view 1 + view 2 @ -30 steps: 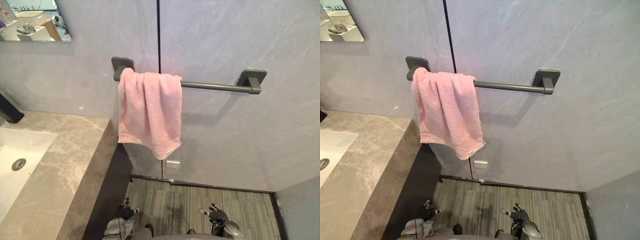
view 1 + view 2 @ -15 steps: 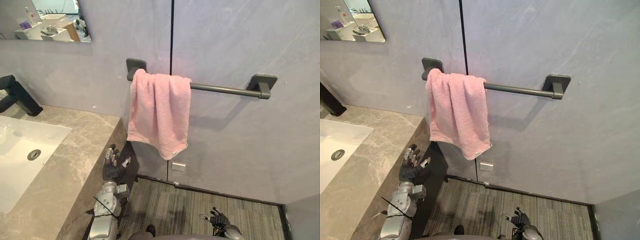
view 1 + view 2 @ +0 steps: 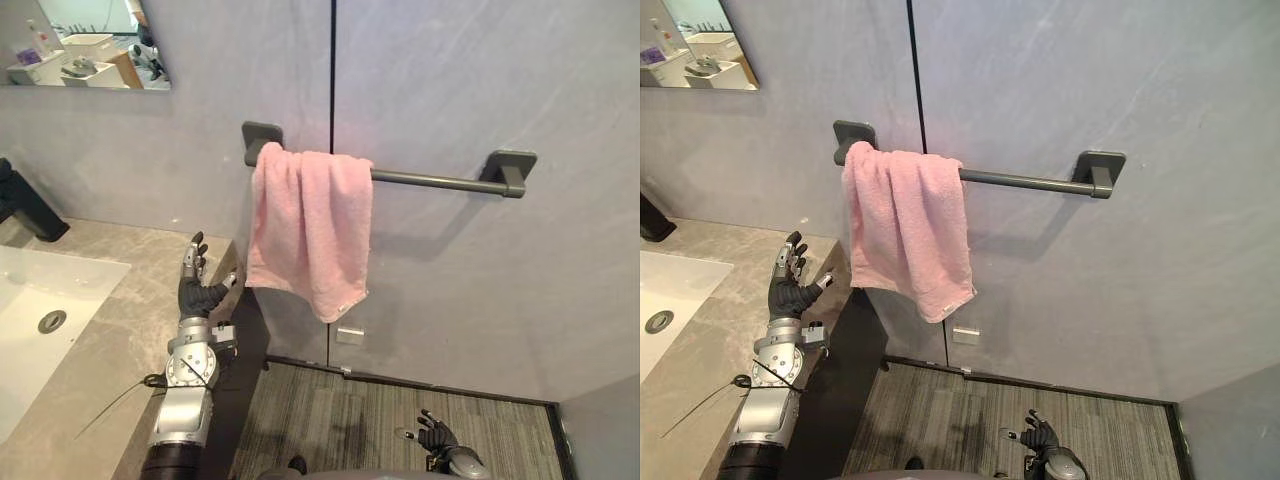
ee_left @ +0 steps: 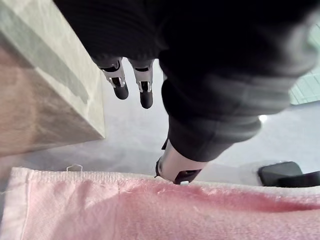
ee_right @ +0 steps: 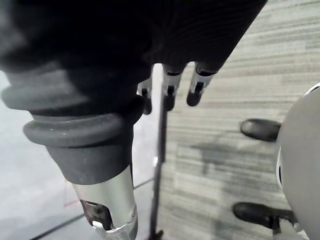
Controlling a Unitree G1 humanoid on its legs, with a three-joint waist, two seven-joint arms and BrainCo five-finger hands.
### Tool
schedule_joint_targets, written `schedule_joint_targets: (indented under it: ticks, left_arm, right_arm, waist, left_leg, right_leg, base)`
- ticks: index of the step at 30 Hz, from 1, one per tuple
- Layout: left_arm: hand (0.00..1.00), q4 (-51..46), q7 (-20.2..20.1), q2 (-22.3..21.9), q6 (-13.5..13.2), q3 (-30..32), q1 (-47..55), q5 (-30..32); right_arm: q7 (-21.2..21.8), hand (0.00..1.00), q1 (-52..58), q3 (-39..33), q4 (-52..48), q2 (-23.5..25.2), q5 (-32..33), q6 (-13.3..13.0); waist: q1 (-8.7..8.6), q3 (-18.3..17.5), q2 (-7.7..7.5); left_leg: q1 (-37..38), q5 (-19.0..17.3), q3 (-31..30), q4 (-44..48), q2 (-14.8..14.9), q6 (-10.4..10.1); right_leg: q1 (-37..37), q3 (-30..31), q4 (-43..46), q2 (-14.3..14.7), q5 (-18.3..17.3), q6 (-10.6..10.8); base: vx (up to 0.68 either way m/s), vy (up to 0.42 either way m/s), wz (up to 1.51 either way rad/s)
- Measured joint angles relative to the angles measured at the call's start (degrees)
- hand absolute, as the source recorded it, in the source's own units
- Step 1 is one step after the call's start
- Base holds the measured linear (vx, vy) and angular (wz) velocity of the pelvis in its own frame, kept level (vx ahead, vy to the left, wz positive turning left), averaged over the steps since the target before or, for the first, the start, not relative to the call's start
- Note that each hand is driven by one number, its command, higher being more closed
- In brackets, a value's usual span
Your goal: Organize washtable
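Open and empty, the left hand (image 3: 197,285) hovered at eight o'clock of the bunched pink terry towel (image 3: 310,225), probably to straighten it on its dark grey rail (image 3: 432,181).

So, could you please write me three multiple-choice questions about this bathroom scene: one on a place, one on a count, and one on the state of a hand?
1. Where on the dark grey metal wall bar does the pink terry towel hang?
A. in the middle
B. at the end nearer the beige marble counter
C. at the end away from the counter

2. How many towels hang on the bar?
A. three
B. two
C. one

3. In what state is the robot's left hand?
A. open, fingers straight, holding nothing
B. shut on the towel
C. shut on the bar

Answers:
1 B: the towel is bunched by the bracket beside the counter.
2 C: a single pink towel hangs there.
3 A: its fingers point up, uncurled, beside the counter's edge.
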Motion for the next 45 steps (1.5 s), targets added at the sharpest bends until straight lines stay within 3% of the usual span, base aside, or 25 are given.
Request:
schedule_joint_targets:
  ticks: [10, 21, 22, 26, 29, 45]
  left_arm:
    - [0.0, 6.91, -1.71, 2.82, 0.09, -2.59, -5.43, -2.23]
    - [0.0, 13.29, -2.85, 3.05, 1.4, -5.93, -7.33, -2.07]
    - [1.0, 13.67, -2.86, 3.07, 1.4, -6.58, -7.43, -2.08]
    - [1.0, 15.35, -2.91, 2.61, 1.5, -7.3, -7.75, -2.09]
    - [1.0, 15.43, -2.95, 2.6, 1.56, -8.19, -7.81, -2.14]
    - [1.0, 12.55, -2.87, 2.24, 1.2, -8.07, -7.31, -3.03]
  right_arm:
    - [0.06, 0.0, 0.44, 1.01, -2.23, -0.96, -0.04, 0.04]
    - [1.16, 0.0, 1.14, 2.3, -5.22, -0.89, -0.03, -0.02]
    - [1.14, 0.0, 1.19, 2.29, -5.38, -0.89, -0.03, -0.02]
    - [1.08, 0.0, 1.26, 2.3, -7.77, -0.84, 0.01, -0.05]
    - [1.02, 0.0, 1.47, 2.29, -11.29, -0.83, 0.07, -0.06]
    - [1.2, 0.0, 0.2, 5.64, -36.58, -1.22, 1.22, -3.88]
  waist:
    - [-1.58, -0.16, -0.27]
    - [-2.89, -0.33, -0.95]
    - [-2.95, -0.39, -1.04]
    - [-3.37, -0.55, -1.28]
    - [-4.61, -0.68, -1.49]
    - [-4.53, -0.65, -1.44]
  left_leg:
    - [0.0, -0.04, 1.54, -0.22, 0.2, 0.0]
    - [-0.05, -0.08, 3.31, -0.44, 0.21, 0.03]
    - [-0.12, -0.08, 3.68, -0.5, 0.22, 0.03]
    - [-0.79, -0.06, 4.85, -0.74, 0.14, 0.06]
    - [-0.79, -0.06, 5.03, -0.99, 0.07, 0.07]
    - [-1.15, -0.06, 5.32, -0.19, 0.15, 0.06]
  right_leg:
    - [-0.12, 1.76, -1.85, 0.42, 1.22, 0.03]
    - [-1.2, 3.82, -2.08, 0.38, 2.06, 0.18]
    - [-1.48, 4.22, -2.09, 0.39, 2.16, 0.17]
    - [-2.54, 5.46, -2.95, 0.4, 3.06, 0.32]
    - [-2.71, 5.7, -3.1, 0.41, 3.23, 0.39]
    - [-3.07, 6.28, -3.35, 0.44, 4.3, 0.32]
  base:
    - [0.0, -0.009, -0.11]
    - [-0.04, -0.003, -0.1]
    - [-0.04, -0.001, -0.21]
    - [-0.03, -0.002, -0.17]
    - [0.0, -0.006, -0.04]
    - [-0.04, -0.013, -0.03]
